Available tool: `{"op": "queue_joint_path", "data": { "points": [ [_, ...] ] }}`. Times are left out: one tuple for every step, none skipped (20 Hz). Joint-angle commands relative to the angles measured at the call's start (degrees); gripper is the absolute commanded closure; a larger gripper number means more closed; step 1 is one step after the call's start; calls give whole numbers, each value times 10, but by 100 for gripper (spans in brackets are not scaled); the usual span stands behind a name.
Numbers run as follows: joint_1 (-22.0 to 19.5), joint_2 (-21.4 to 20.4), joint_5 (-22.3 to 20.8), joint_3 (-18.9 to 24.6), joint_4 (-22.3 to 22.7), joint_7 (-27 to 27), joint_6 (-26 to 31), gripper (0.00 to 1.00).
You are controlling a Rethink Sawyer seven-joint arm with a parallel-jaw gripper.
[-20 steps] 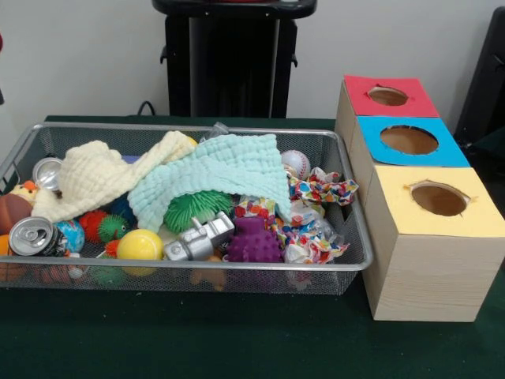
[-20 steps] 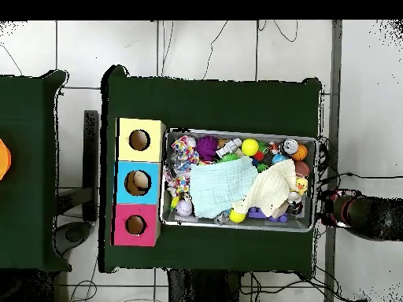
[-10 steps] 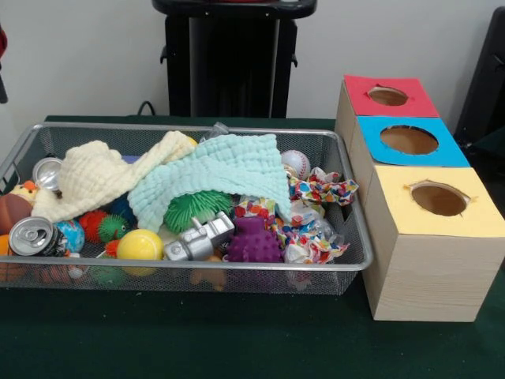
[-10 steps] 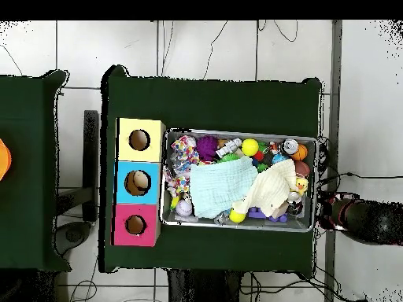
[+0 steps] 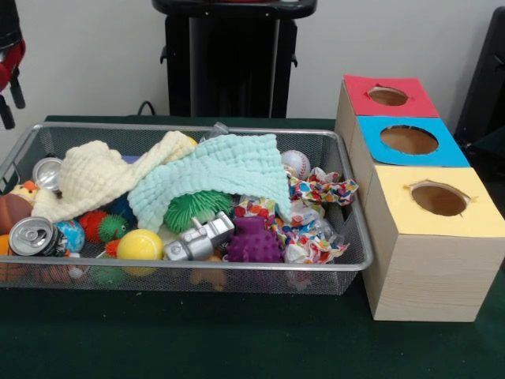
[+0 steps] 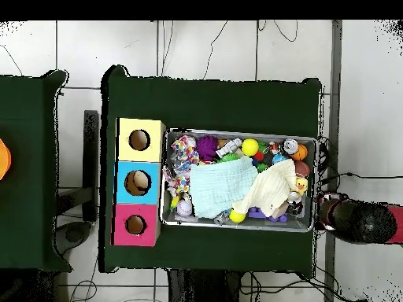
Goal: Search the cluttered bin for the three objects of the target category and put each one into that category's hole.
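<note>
Cluttered wire bin (image 5: 347,264) beside three holed boxes (image 5: 430,237)
Cloths cover toys; pincer (image 5: 9,55) at bench's edge, open and empty.

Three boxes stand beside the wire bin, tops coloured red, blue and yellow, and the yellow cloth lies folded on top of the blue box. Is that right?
Not quite. The boxes are as you say: red box, blue box, yellow box. But the yellow cloth lies inside the wire bin, draped over the toys beside a mint cloth. The blue box's top is bare. The front view shows it.

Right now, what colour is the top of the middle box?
Blue, around its round hole; the middle box shows best in the front view.
</note>
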Motion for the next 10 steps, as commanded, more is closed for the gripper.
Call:
{"op": "queue_joint_path", "data": {
  "points": [
    [26,24,-34,-45,27,21,-51,0],
    [29,31,-36,-49,21,20,-54,0],
    [31,38,-37,-52,14,16,-55,0],
    [34,47,-39,-56,5,12,-57,0],
    [36,54,-41,-59,-1,8,-59,0],
    [38,61,-42,-62,-9,5,-60,0],
    [39,66,-43,-65,-14,2,-61,0],
    [40,71,-43,-67,-19,-3,-61,0],
    [41,73,-44,-68,-21,-6,-62,0],
    [41,76,-45,-70,-25,-9,-64,0]
  ]
}}
